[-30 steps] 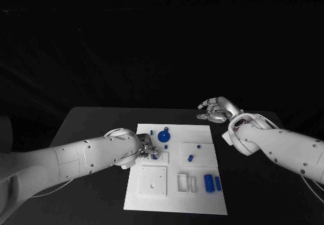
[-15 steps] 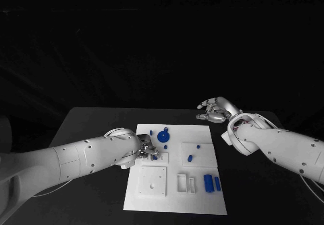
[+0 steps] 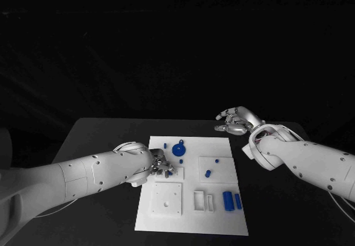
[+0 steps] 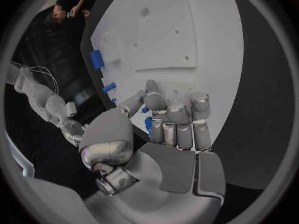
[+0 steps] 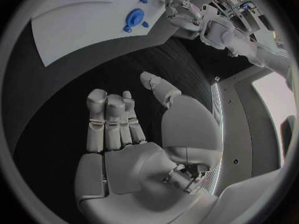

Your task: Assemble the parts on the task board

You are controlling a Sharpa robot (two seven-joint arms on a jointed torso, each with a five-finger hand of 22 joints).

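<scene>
Fingers of the left robot hand (image 3: 161, 166) pinch a small blue part (image 4: 147, 126) over the task board (image 3: 170, 218), probably to fit it in. The right robot hand (image 3: 235, 120) waits spread above the table (image 3: 103, 138), holding nothing.

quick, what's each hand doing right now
Left hand: fingers curled at a blue part on the board; a grip cannot be told.
Right hand: open, holds nothing.

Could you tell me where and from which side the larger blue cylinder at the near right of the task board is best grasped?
Judging by its pose, grip the larger blue cylinder across its middle, coming from above. It lies flat on the task board, long axis running away from the robot, with a slimmer blue piece close at its right, so fingers should straddle its sides carefully.
</scene>
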